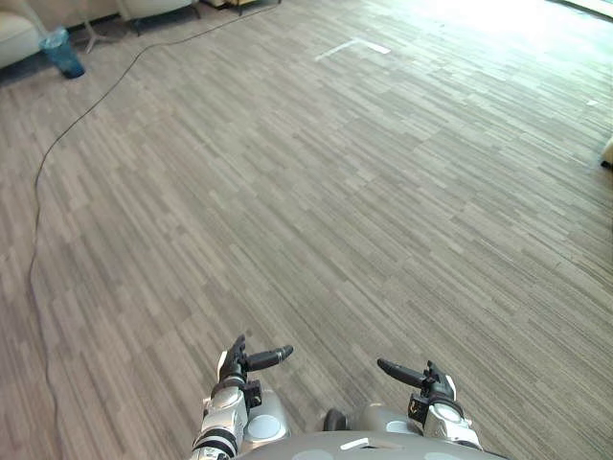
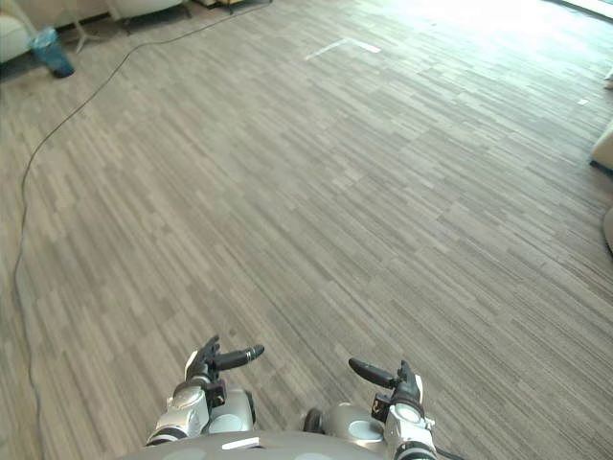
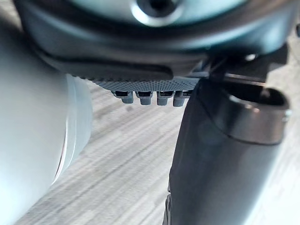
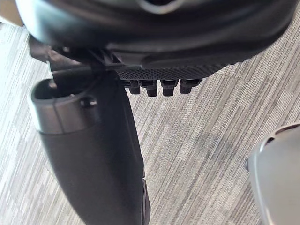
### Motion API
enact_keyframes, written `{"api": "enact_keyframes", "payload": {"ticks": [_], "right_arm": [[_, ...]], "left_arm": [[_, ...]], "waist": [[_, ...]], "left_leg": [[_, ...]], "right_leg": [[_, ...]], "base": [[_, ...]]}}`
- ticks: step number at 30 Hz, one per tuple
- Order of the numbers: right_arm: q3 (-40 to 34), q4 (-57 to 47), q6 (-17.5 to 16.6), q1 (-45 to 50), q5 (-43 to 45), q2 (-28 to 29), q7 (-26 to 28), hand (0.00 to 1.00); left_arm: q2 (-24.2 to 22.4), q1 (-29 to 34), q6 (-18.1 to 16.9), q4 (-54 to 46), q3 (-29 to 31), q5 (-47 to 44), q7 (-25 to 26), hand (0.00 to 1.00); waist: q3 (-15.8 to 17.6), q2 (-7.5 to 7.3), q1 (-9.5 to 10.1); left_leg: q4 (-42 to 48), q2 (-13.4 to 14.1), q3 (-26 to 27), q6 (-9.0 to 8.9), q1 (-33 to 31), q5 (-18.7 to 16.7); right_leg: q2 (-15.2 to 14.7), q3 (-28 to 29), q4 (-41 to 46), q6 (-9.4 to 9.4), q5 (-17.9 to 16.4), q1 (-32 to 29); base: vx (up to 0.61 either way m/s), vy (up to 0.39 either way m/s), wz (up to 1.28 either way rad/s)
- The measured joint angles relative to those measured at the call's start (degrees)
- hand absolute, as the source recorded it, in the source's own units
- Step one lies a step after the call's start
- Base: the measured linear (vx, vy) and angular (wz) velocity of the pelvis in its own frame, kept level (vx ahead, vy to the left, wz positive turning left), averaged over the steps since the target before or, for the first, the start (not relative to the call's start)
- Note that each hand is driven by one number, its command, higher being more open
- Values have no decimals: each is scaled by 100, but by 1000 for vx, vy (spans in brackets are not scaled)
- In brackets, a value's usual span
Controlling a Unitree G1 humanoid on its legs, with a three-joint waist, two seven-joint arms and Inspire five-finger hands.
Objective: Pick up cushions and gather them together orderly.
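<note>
My left hand [image 1: 235,364] and right hand [image 1: 431,383] hang low at the bottom of the eye views, close to my body, over bare wood-pattern floor. Both are open and hold nothing. In the left wrist view the fingers [image 3: 150,97] run straight beside the thumb [image 3: 225,154], with only floor past them. The right wrist view shows the same, with its fingers [image 4: 159,86] and thumb [image 4: 89,154]. A beige seat is cut off by the far right edge, and a second pale edge [image 2: 609,230] lies below it.
A blue bin [image 1: 62,53] stands at the far left beside a pale seat [image 1: 14,36], and another seat [image 1: 153,8] stands behind it. A white tape mark [image 1: 354,45] lies on the floor far ahead. Wide open floor stretches between me and these.
</note>
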Motion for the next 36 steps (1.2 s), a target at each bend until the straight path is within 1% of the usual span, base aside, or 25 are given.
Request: {"api": "enact_keyframes", "payload": {"ticks": [2, 3, 4, 5, 7, 8, 9, 10, 12, 15, 16, 17, 18, 19, 20, 21, 22, 23, 24, 27, 28, 29, 30, 32, 36], "right_arm": [[8, 67, 15, -4, -3, 59, -20, 100], [63, 114, 19, 4, -4, 89, -28, 100], [171, 114, 30, 65, -5, 154, -24, 100], [164, 113, 32, 82, -8, 286, -19, 100], [205, 179, 41, 132, -21, 330, 19, 100], [174, 177, 37, 151, -36, 321, 23, 100], [171, 176, 36, 150, -39, 316, 23, 100], [147, 84, 5, 157, -134, 299, 26, 100], [159, -91, -80, 155, -139, 245, 39, 100], [163, -309, -184, 140, -174, 250, 45, 100], [154, -363, -225, 142, -185, 250, 42, 100], [146, -323, -219, 97, -244, 199, 39, 100], [140, -297, -213, 86, -263, 176, 36, 100], [98, -184, -183, 93, -362, 105, 34, 100], [95, -161, -181, 94, -359, 97, 39, 100], [-66, -123, -134, 14, -286, 84, 48, 100], [-55, -127, -130, 10, -324, 42, 48, 100], [-78, -151, -157, 10, -353, 3, 61, 100], [-92, -155, -154, 12, -353, -16, 65, 100], [-115, -126, -63, 19, -350, -152, 64, 100], [-44, -103, -35, 27, -343, -131, 37, 100], [3, -87, -22, 37, -311, -65, 21, 100], [20, -69, -21, 41, -275, -40, 18, 100], [190, -16, -5, 50, -125, -35, 4, 100], [203, 12, 33, 45, -122, -16, -56, 100]], "left_arm": [[-16, 12, -56, -41, 21, -91, 5, 100], [20, 18, -48, -51, 28, -130, 6, 100], [59, 77, -35, -21, 41, -228, 16, 100], [215, 70, 21, 83, 75, -244, 26, 100], [339, 45, 72, 184, 75, -245, 64, 100], [424, 48, 98, 343, 73, -247, 98, 100], [429, 50, 99, 351, 73, -248, 100, 100], [452, 42, 168, 505, 67, -248, 129, 100], [408, 66, 211, 580, 21, -243, 163, 100], [348, 78, 213, 618, -98, -239, 195, 100], [365, 79, 215, 634, -193, -238, 196, 100], [360, 83, 218, 660, -215, -238, 190, 100], [354, 84, 217, 682, -233, -238, 190, 100], [344, 105, 208, 721, -388, -236, 180, 100], [345, 110, 208, 727, -406, -236, 179, 100], [275, 123, 209, 787, -428, -198, 131, 100], [223, 134, 210, 809, -429, -196, 125, 100], [140, 134, 217, 841, -426, -179, 95, 100], [124, 123, 217, 840, -424, -171, 82, 100], [19, 110, 215, 740, -236, -82, 61, 100], [32, 114, 211, 669, -167, -75, 65, 100], [106, 132, 201, 565, -170, -78, 75, 100], [135, 145, 198, 504, -174, -80, 75, 100], [159, 199, 145, 243, -168, -87, 79, 100], [109, 266, 93, 161, 39, -322, 90, 100]], "waist": [[-42, -80, 51], [-82, -142, 120], [-224, -204, 222], [-321, -408, 204], [-411, -583, 205], [-369, -676, 220], [-367, -678, 220], [-333, -656, 151], [-248, -505, 48], [-244, -398, -13], [-238, -402, -25], [-216, -410, -48], [-216, -409, -71], [-219, -405, -163], [-219, -406, -172], [-254, -295, -294], [-284, -186, -294], [-318, -49, -316], [-329, -16, -322], [-269, 324, -308], [-226, 282, -287], [-188, 151, -270], [-185, 92, -266], [-176, -17, -99], [-126, 15, 27]], "left_leg": [[-1148, -242, -10, -70, -209, 360], [-1270, -325, -32, -23, -229, 704], [-1255, -434, -19, 100, -148, 1271], [-995, -490, 104, 256, -154, 1035], [-568, -594, 222, 440, -94, 519], [-515, -719, 436, 559, 351, 154], [-519, -724, 445, 563, 385, 134], [-639, -857, 484, 609, 940, -163], [-953, -889, 508, 632, 1695, -377], [-1629, -759, 553, 479, 2542, -518], [-1793, -701, 594, 375, 2797, -574], [-2137, -669, 696, 312, 3240, -607], [-2270, -666, 737, 312, 3393, -607], [-2657, -715, 771, 299, 3798, -612], [-2707, -725, 765, 299, 3839, -612], [-2885, -689, 609, 247, 4172, -582], [-2812, -603, 563, 149, 4160, -524], [-2354, -470, 399, -40, 3997, -407], [-2051, -410, 301, -96, 3889, -362], [1620, 163, -637, -517, 2373, 335], [2376, 249, -611, -497, 1959, 261], [2531, 221, -467, -424, 1617, 142], [2472, 202, -394, -346, 1433, 95], [1426, 109, -120, -53, 585, -72], [-805, -247, -164, -100, 27, 111]], "right_leg": [[-148, 302, -139, 241, -168, 281], [-241, 475, -220, 347, -232, 402], [-359, 818, -224, 402, -260, 477], [-525, 957, -91, 477, -262, 441], [-747, 1091, 661, 623, -176, 233], [-906, 1158, 2386, 1069, 267, -323], [-915, 1163, 2474, 1094, 327, -365], [-1051, 1142, 4236, 1327, 922, -1053], [-1151, 749, 5199, 1161, 816, -1697], [-1204, -73, 4773, 915, 665, -2658], [-1217, -360, 4342, 905, 659, -2927], [-1240, -833, 3321, 871, 672, -3125], [-1232, -970, 2883, 865, 682, -3130], [-1141, -1174, 1588, 814, 871, -3110], [-1129, -1170, 1445, 804, 922, -3112], [-969, -1078, 1424, 9, 1631, -3062], [-918, -1117, 1526, 20, 1467, -3073], [-859, -1154, 1753, -51, 1108, -3075], [-837, -1173, 1805, -51, 984, -3045], [-306, -1295, 1420, -100, 530, -2133], [-158, -1226, 1153, -122, 479, -1678], [-117, -1112, 890, -119, 442, -1277], [-99, -1050, 732, -114, 439, -1094], [-12, -646, 135, -76, 423, -501], [-103, -76, -323, 215, 217, 228]], "base": [[504, 218, -70], [518, 227, -105], [929, 371, -104], [693, 260, -80], [641, 265, -33], [726, 321, -28], [681, 287, -32], [532, 177, -15], [489, 124, -10], [444, 17, -12], [490, -55, -19], [517, -63, -16], [573, -88, -2], [485, -93, 9], [783, -199, 18], [534, -153, 4], [676, -211, 6], [532, -193, -1], [772, -280, 10], [569, -202, -4], [641, -183, -37], [521, -127, -38], [485, -89, -50], [448, -20, -76], [466, 127, -69]]}}
